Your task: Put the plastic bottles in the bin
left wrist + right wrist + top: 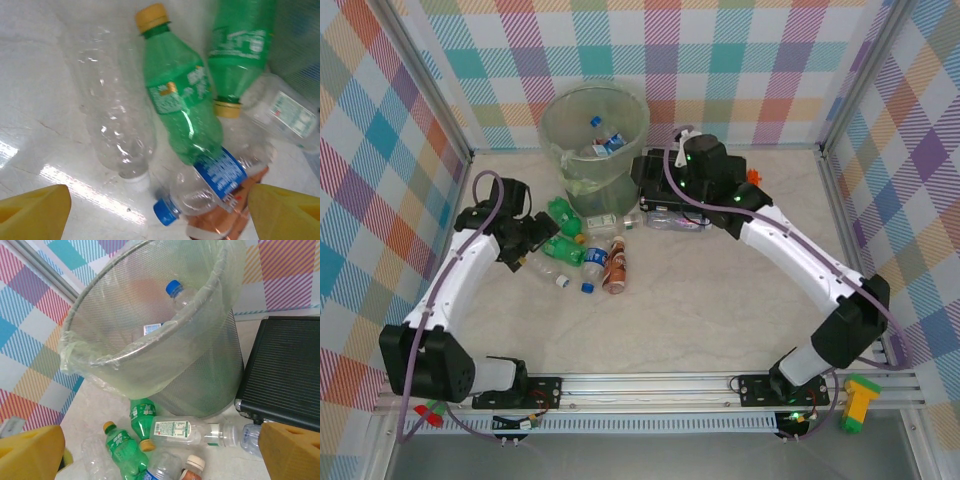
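Two bottles (174, 290) at least lie inside the bin (210, 375), one with a blue cap, both low against the clear liner. The bin stands at about 11 o'clock on the table (720, 320).

Farthest left, the left claw (160, 215) hangs over the heap of bottles at the bin's 6 to 7 o'clock. Its yellow fingers are spread wide and grip nothing. Under it lie a clear bottle (112, 115) and two green bottles (182, 110) with yellow caps, lying head to tail. A blue-label bottle (215, 175) with a blue cap lies partly across a brown bottle (225, 215). A labelled bottle (185, 432), clear with a white-and-green label, lies on its side at the foot of the bin at 6 o'clock.

At the bin's 3 o'clock a flat black case (285, 365) lies just beside the wall; whether they touch I cannot tell. One more clear bottle end shows at the case's near edge. The right claw (160, 452) hovers there, fingers wide apart and empty, its camera facing the bin's mouth.
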Motion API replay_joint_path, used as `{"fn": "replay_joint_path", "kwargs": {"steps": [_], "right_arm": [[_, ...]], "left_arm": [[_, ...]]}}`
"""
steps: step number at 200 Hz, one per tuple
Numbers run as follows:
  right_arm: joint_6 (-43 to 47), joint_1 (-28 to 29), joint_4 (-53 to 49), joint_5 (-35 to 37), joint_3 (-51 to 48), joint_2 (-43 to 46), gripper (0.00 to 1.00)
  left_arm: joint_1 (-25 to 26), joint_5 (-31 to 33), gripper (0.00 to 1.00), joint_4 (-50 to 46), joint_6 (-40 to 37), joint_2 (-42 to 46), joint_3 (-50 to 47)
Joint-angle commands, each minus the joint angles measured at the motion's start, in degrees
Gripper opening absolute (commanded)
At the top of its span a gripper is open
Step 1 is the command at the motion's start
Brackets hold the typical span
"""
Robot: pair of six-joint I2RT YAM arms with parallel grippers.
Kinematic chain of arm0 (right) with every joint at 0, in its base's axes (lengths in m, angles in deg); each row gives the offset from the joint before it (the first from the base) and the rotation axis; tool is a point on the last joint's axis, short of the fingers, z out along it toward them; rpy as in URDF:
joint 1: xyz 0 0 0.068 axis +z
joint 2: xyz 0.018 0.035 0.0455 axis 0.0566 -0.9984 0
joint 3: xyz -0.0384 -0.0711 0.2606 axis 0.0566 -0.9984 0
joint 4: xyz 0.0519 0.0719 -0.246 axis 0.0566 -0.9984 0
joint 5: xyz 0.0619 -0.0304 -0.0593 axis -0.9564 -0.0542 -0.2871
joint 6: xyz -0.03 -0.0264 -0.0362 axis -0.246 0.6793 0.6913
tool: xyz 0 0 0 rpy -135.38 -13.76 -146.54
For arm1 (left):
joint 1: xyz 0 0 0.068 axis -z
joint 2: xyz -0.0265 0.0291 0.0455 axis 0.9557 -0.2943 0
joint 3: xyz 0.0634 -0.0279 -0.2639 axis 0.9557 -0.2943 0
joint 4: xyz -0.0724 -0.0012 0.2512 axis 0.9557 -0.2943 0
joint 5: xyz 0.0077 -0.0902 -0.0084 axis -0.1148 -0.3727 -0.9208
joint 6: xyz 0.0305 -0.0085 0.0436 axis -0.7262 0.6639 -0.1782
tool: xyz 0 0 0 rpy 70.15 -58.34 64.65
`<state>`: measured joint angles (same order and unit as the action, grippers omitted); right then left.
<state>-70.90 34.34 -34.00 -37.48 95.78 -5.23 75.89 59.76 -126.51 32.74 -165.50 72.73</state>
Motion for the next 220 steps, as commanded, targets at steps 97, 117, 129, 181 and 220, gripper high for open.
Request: {"fn": "replay_joint_path", "kwargs": {"steps": [97, 117, 129, 181, 220], "right_arm": [[2.93, 0.39, -1.41, -2.33, -2.09, 4.79, 0.99], [3.05, 0.33, -2.09, -3.33, -1.65, 4.79, 0.99], [2.96, 0.39, -2.57, -3.68, -1.47, 4.70, 0.99], [2.35, 0.47, -2.93, -3.52, -1.47, 4.70, 0.99], [2.17, 0.44, -3.35, -3.15, -1.32, 4.69, 0.99]], "left_arm": [[-13.05, -5.62, 0.87, 13.02, -1.35, -13.09, -5.09], [-13.24, -7.02, 0.87, 14.93, -1.31, -14.62, -5.24], [-13.22, -7.81, 0.87, 16.26, -1.28, -14.93, -5.57], [-13.22, -9.47, 0.83, 19.38, -0.43, -18.12, -7.20], [-13.28, -9.88, 0.78, 20.91, 0.06, -19.69, -8.03]]}}
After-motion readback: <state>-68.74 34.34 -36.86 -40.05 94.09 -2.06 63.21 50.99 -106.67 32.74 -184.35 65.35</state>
